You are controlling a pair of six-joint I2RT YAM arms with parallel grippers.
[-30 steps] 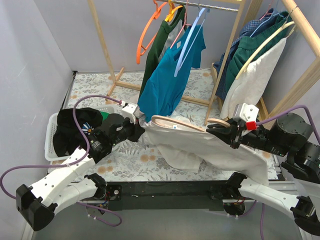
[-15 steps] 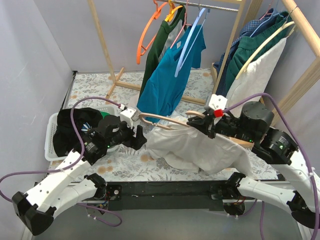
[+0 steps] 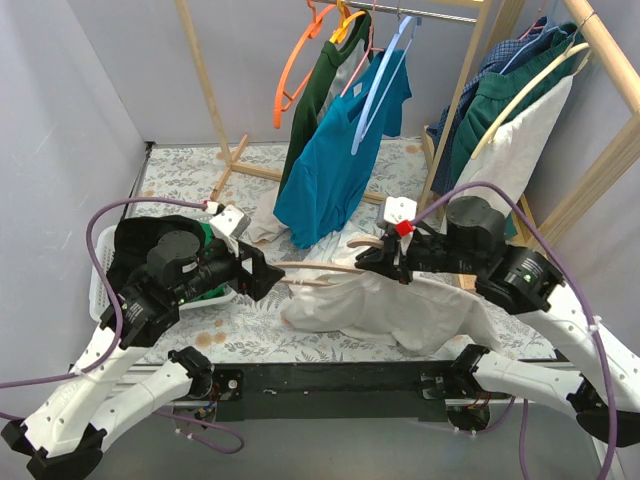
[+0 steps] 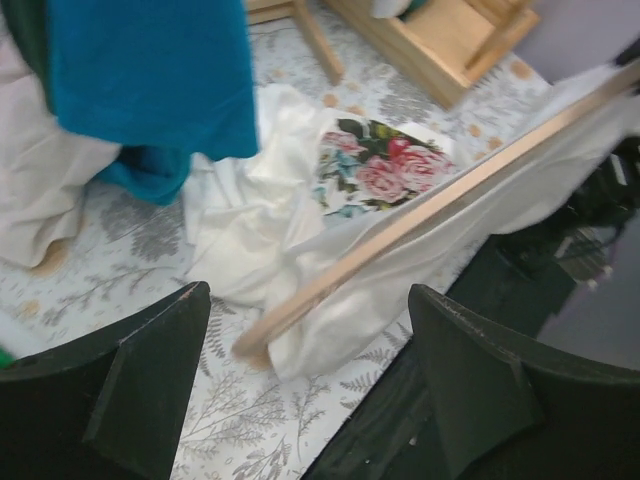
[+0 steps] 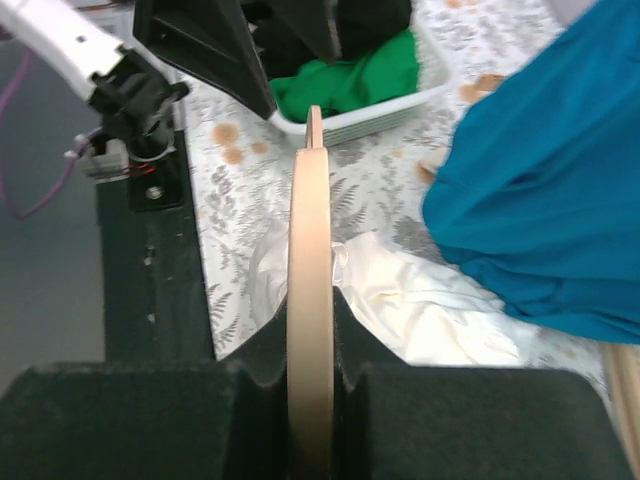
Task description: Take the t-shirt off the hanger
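The right fingers (image 3: 386, 263) are clamping the pale wooden hanger (image 3: 322, 268) near its middle, holding it above the floral-patterned surface (image 3: 230, 335). The left fingers (image 3: 263, 280) are standing wide apart, gripping nothing, just beside the hanger's bare left end. The white t-shirt (image 3: 375, 305) is draping off the hanger's right part and pooling on the surface.

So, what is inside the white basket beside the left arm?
A black garment and a green garment lie in the white basket. The left arm covers part of it, and anything beneath the clothes is hidden.
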